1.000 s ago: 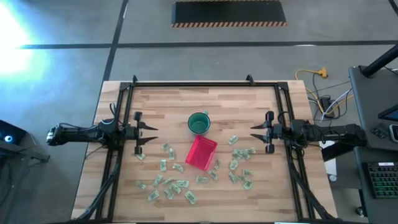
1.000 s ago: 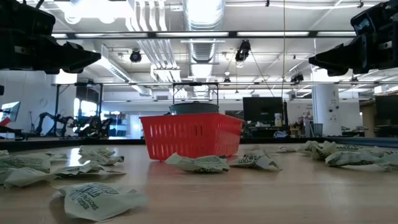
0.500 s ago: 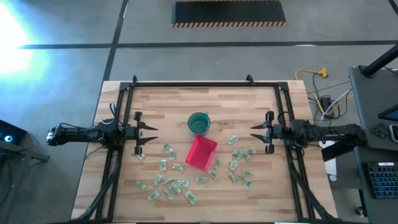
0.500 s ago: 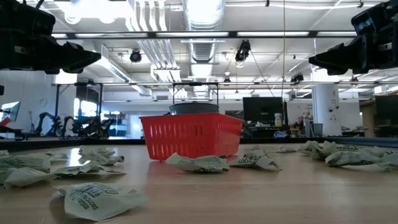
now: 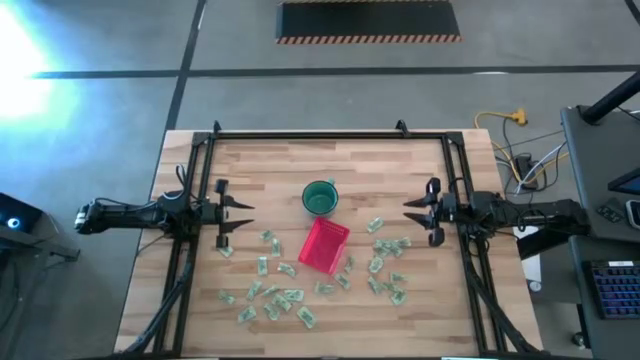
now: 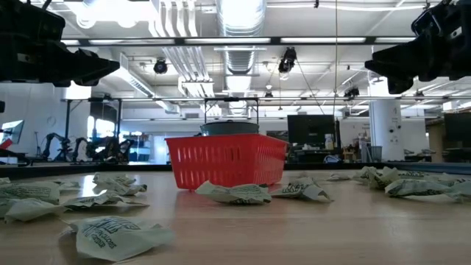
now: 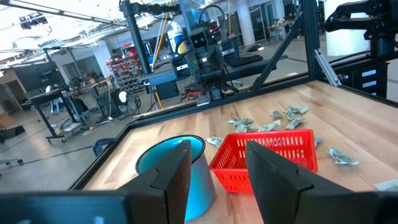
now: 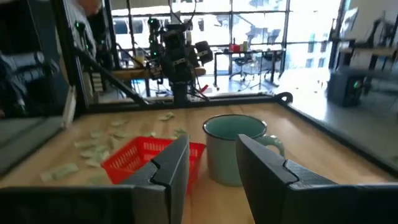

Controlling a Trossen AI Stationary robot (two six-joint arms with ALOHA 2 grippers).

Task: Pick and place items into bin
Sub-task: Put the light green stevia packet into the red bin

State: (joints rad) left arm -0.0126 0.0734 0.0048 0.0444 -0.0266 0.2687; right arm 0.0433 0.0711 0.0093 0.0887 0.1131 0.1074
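Note:
The red bin [image 5: 323, 246] sits mid-table on its base, tilted against the table's edges, and shows in the low view too [image 6: 227, 160]. Many pale green-and-white wrapped items [image 5: 270, 295] lie loose on the wood near and left of it, and more [image 5: 385, 262] to its right. My left gripper [image 5: 240, 216] hangs open over the table's left side, pointing level at the centre, with nothing between its fingers [image 7: 217, 148]. My right gripper [image 5: 412, 213] mirrors it over the right side, open and empty [image 8: 211, 144].
A round dark-green cup [image 5: 319, 198] stands just beyond the bin's far side. A black frame [image 5: 310, 133] runs along the table's far edge and down both sides. Bare wood [image 5: 300, 160] lies between the cup and the far edge.
My right gripper has rolled a little about the line it points along, staying in place over the table's right side. Its fingers stay apart as before.

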